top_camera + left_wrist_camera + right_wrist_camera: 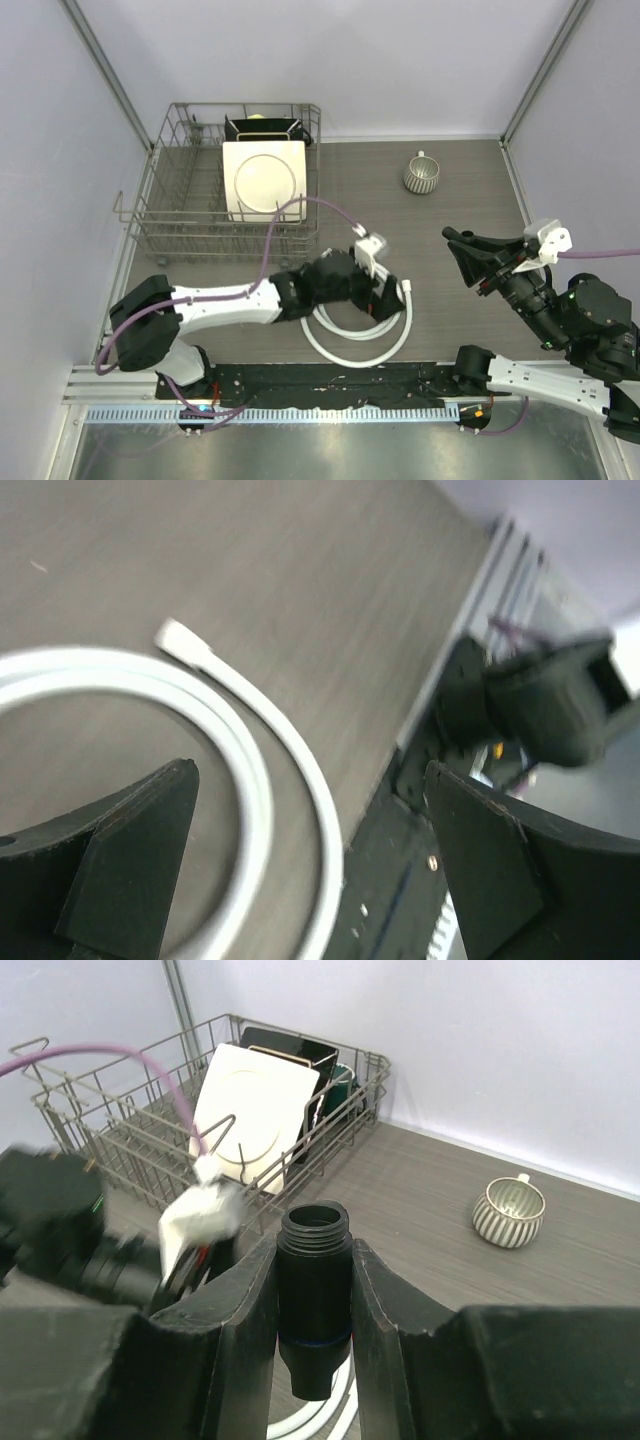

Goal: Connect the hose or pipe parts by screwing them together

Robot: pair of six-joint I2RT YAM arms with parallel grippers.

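The left end effector (310, 772) hangs over the bench (300, 570) with its jaws spread wide and nothing in them. The white hose (262, 720) lies coiled beneath it, its end connector (178, 637) loose on the wood. Off to the right, well apart, the right end effector (313, 1248) pinches the black fitting (313, 1300), threaded mouth up. My worry is that the springy coil will drag the connector crooked once it is lifted, so the threads cross or the fitting twists in its grip.
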